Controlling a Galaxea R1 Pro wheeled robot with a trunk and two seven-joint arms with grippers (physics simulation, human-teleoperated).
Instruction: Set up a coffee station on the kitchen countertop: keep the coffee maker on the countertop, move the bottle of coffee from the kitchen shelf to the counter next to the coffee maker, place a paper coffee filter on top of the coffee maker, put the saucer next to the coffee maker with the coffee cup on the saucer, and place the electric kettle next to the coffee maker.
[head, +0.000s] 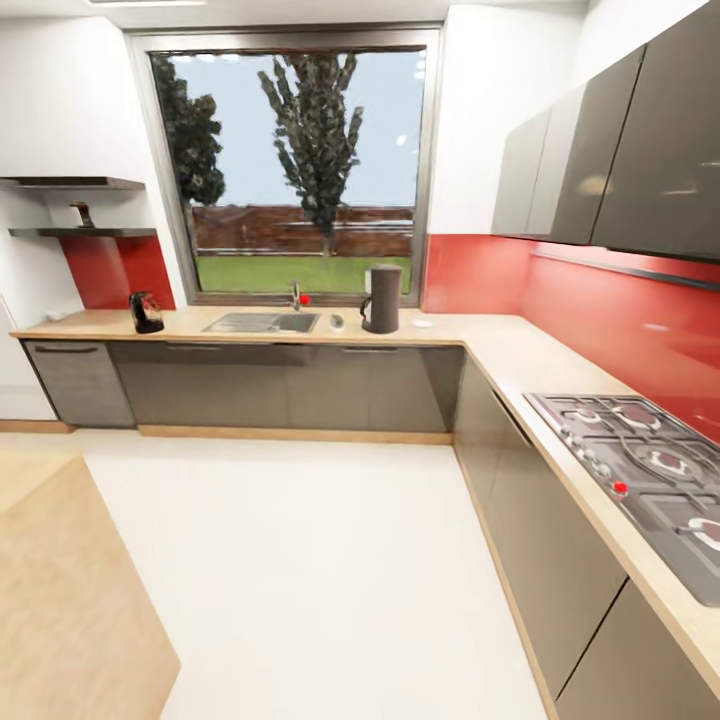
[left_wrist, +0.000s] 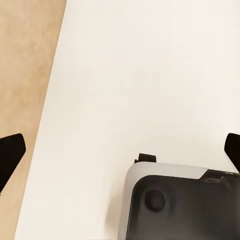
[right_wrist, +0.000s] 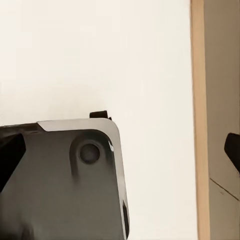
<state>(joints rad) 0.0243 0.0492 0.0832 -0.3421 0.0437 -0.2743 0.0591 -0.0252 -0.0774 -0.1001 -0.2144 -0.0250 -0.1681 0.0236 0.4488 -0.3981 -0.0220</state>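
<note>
The tall dark grey coffee maker (head: 381, 298) stood on the long light wood-grain kitchen countertop (head: 480, 345), at about twelve o'clock from the robot, just right of the inset steel sink (head: 262, 322). The rounded glass electric kettle (head: 146, 312) sat well apart at eleven o'clock, probably not yet moved. A small dark object on the wall shelf (head: 85, 232) may have been the coffee bottle; it was too small to tell. The left gripper (left_wrist: 120, 150) and right gripper (right_wrist: 120, 150) both hung wide and empty over the white floor (head: 310, 560), consistent with travelling. Cup, saucer and filter could not be made out.
</note>
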